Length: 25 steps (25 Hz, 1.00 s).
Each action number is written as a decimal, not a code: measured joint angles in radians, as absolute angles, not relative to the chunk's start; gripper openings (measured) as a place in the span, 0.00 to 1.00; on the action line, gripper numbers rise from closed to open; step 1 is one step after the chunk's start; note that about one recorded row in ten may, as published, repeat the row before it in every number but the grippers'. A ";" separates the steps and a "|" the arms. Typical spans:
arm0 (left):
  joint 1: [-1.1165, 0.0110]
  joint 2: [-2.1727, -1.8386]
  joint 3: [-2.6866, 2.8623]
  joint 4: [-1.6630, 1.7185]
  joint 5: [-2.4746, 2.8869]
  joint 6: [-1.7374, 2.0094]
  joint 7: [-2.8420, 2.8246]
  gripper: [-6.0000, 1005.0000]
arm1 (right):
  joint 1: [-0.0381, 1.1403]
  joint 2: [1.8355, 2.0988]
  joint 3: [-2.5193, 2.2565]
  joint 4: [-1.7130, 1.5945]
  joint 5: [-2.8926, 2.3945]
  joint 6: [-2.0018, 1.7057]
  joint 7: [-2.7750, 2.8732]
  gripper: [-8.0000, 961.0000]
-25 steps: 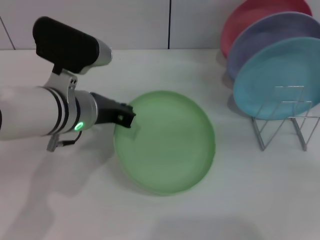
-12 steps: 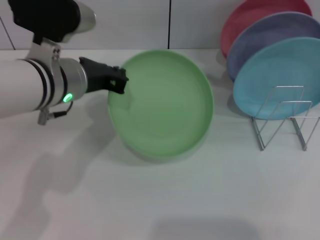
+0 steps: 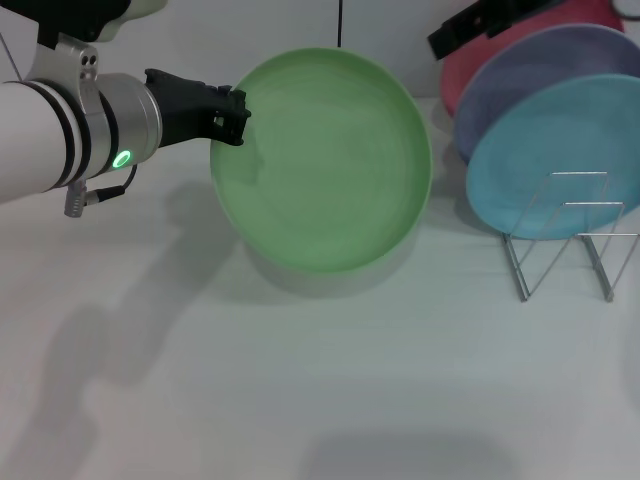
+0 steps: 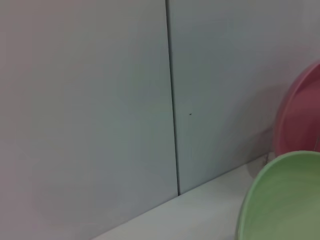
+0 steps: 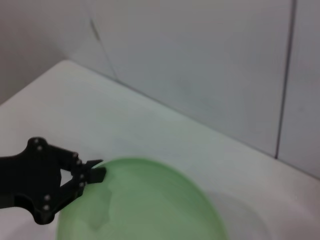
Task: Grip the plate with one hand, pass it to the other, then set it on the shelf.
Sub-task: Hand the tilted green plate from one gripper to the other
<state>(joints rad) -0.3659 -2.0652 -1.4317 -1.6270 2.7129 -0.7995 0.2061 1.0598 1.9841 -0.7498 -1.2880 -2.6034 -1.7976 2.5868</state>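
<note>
In the head view, the left end effector (image 3: 232,115) reaches in from the upper left of the frame and pinches the left rim of the green plate (image 3: 325,160). The plate sits in the upper centre of the frame, lifted off the white table (image 3: 300,380) and tilted so its face shows, with its shadow on the table just beneath it. The right wrist view shows the same end effector (image 5: 95,175) at lower left, its black fingers (image 5: 82,167) pressed onto the plate's edge (image 5: 140,205).

The right end effector (image 3: 470,28) enters at the upper right as a dark bar above the rack; whether it is spread or pressed together cannot be told.

At the right, the wire rack (image 3: 570,240) holds a turquoise plate (image 3: 555,150), a lavender plate (image 3: 530,80) and a pink plate (image 3: 490,55), standing one behind another.
</note>
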 joint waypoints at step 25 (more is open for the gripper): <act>-0.361 -2.063 -1.457 -1.650 2.664 -0.798 0.226 0.04 | 1.043 1.994 -0.913 -1.049 -2.612 -1.539 2.579 0.76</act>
